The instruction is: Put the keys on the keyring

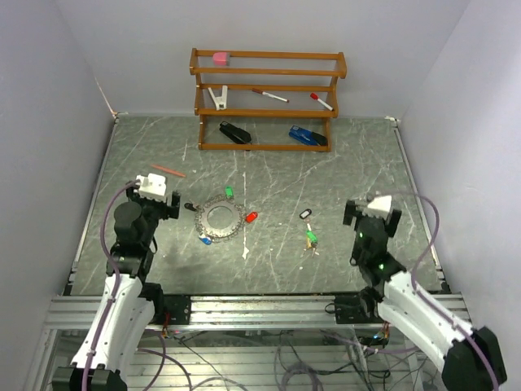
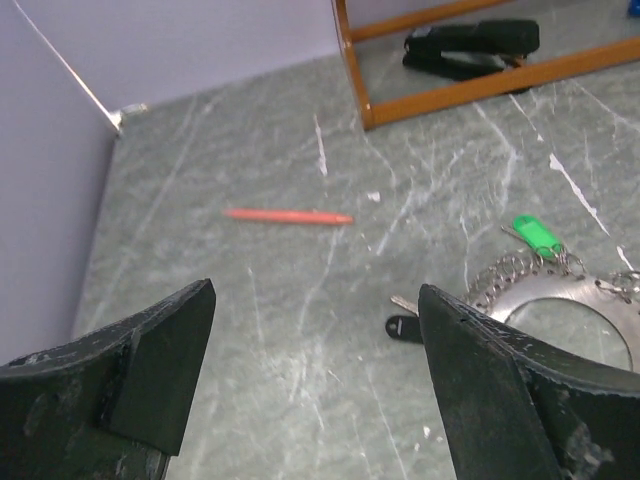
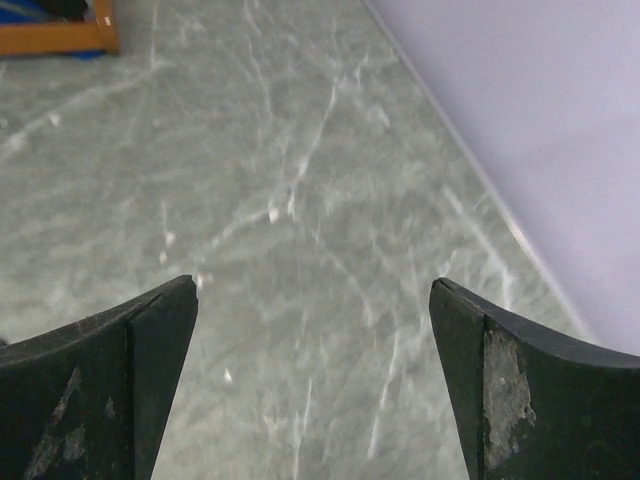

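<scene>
Keyring (image 1: 220,218) is laid flat left of the table (image 1: 366,163) centre; loose keys (image 1: 311,238) lie right of it, the green-tagged one aligned toward the near edge. Left gripper (image 2: 315,295) and right gripper (image 3: 312,285) are held open, nothing gripped

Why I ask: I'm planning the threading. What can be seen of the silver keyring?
The large broad silver keyring lies flat on the grey-green marbled table, left of centre. It looks like metal: a round hoop fringed with small silver loops. A green plastic tag touches its far edge, a red tag lies at its right, a blue tag at its near left, a black tag just off its left. The open left end effector is near but not touching it.
</scene>
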`<action>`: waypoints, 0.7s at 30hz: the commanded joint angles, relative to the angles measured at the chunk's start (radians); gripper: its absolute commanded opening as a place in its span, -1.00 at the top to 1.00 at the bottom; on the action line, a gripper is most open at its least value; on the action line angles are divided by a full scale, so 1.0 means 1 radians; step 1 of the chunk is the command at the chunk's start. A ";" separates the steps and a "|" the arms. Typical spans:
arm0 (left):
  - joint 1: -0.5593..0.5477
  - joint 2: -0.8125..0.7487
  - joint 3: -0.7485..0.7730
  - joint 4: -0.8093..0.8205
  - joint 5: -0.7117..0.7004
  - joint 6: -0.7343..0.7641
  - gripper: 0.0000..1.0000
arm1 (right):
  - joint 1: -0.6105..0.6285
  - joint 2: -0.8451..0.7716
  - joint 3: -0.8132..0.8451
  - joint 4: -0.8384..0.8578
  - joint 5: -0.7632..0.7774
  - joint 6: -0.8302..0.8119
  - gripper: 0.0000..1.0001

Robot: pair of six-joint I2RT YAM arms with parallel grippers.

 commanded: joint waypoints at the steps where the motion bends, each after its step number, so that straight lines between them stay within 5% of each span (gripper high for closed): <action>1: -0.007 0.031 0.066 0.011 0.068 0.113 -0.93 | 0.006 0.215 0.358 -0.123 0.057 -0.069 -0.99; 4: -0.008 0.084 0.104 -0.029 0.149 0.173 -0.99 | 0.008 0.371 0.624 -0.339 -0.223 -0.129 -0.99; 6: -0.007 0.130 0.177 -0.131 0.162 0.187 -0.99 | 0.009 0.428 0.693 -0.340 -0.396 -0.167 -0.99; 11: -0.003 0.178 0.270 -0.278 0.123 0.247 -1.00 | 0.002 0.503 0.666 -0.144 -0.479 0.097 -0.99; 15: -0.003 0.175 0.301 -0.347 0.096 0.267 -0.99 | 0.056 0.715 0.898 -0.398 -0.616 0.168 -0.99; 21: -0.003 0.219 0.315 -0.369 0.042 0.208 -0.98 | 0.321 0.883 1.096 -0.588 -0.543 0.134 -0.95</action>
